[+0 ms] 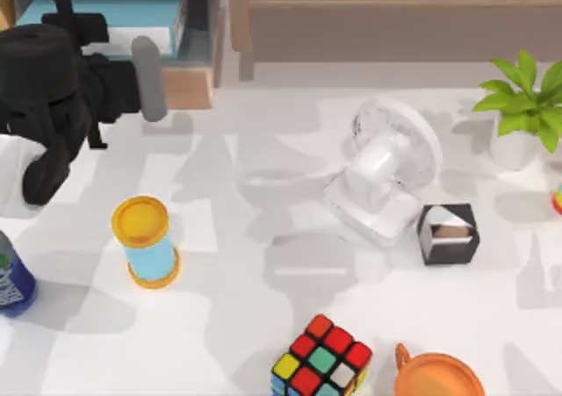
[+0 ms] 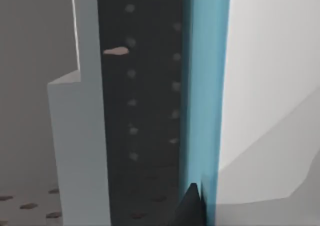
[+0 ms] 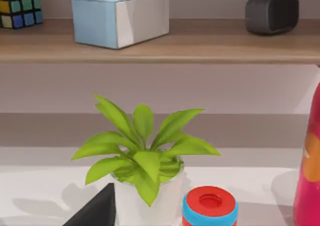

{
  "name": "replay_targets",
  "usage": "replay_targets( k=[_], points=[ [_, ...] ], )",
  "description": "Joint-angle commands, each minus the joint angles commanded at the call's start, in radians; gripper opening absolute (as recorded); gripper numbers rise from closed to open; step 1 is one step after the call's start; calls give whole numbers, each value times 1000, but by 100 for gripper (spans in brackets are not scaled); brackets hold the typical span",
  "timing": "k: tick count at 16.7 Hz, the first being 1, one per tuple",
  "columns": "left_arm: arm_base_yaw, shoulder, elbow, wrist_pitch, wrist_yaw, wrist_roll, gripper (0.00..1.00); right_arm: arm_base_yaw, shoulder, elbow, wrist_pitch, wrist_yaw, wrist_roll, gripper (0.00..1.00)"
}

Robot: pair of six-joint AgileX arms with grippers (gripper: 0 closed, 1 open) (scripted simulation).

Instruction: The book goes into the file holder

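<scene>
The left claw point(image 1: 149, 78) is at the far left corner of the surface point(image 1: 263, 238), right at the file holder point(image 1: 200, 71); whether it is open or grips anything cannot be told. The book point(image 1: 105, 14) lies inside the file holder. A fan point(image 1: 386, 172) stands mid-surface.

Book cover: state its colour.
Light blue, clearest in the top view, where the book lies in the file holder.
</scene>
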Motion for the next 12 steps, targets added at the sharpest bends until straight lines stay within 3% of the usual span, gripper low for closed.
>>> replay_targets(
  k=[5,12],
  points=[
    [-1,27,25,-5,7,0,0,0,0,0,0,0,0,100],
    [-1,27,25,-5,7,0,53,0,0,0,0,0,0,100]
  ],
)
